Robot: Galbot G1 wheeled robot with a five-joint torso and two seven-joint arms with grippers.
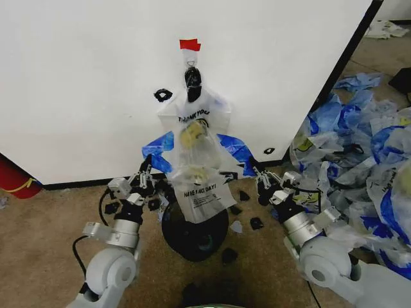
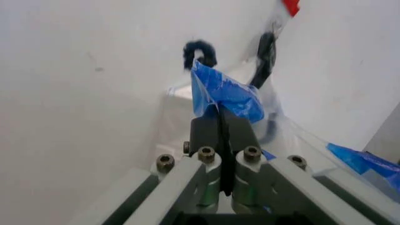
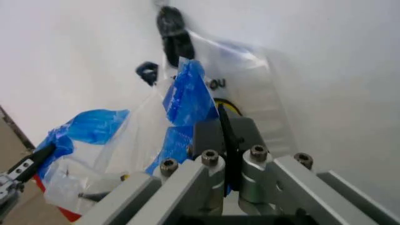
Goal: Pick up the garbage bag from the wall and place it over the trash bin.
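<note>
While the garbage bag hangs by its gathered top from the hook on the wall, just under the red tape, its lower edge drapes down to the rim of the trash bin on the carpeted floor directly below. The left tool has its fingers pressed together on the bag's left blue flap. The right tool is likewise clamped on the right blue flap. Both holds sit near the flap tips.

Judgement: the step in hand is spreading the bag open over the bin. Both arms should lower evenly and draw outward together, as uneven pull would likely tear the thin film or slip a flap. Loose bags lie heaped to the right, well apart from the work.
</note>
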